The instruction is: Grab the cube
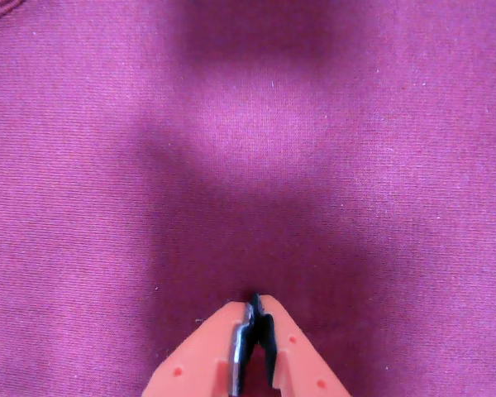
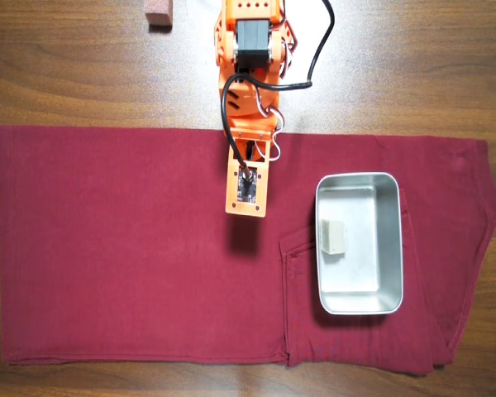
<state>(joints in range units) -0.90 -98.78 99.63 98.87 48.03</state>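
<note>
Maroon cloth fills the whole wrist view, with nothing lying on it. At the bottom edge of that view the orange fingers are pressed together, tips meeting with no gap, and they hold nothing. A soft shadow of the arm falls across the fabric just ahead of them.

From above, the orange arm reaches down from the top edge over the wooden table, its gripper end hanging over the cloth near the middle. To the right of it in the overhead view sits the metal tray, and the cube lies inside the tray against its left wall. A reddish-brown block rests on the bare wood at the top edge, well apart from everything else.

The likely troubles come from the cube's place. The wrist camera does not see it at all, so the arm must swing right before any aiming is possible. With the cube tight to the tray wall, one finger may have no room to slip in beside it, and could strike the rim or shove the tray across the cloth. Closed fingers must also part before descending, or they will simply press down onto the cube.
</note>
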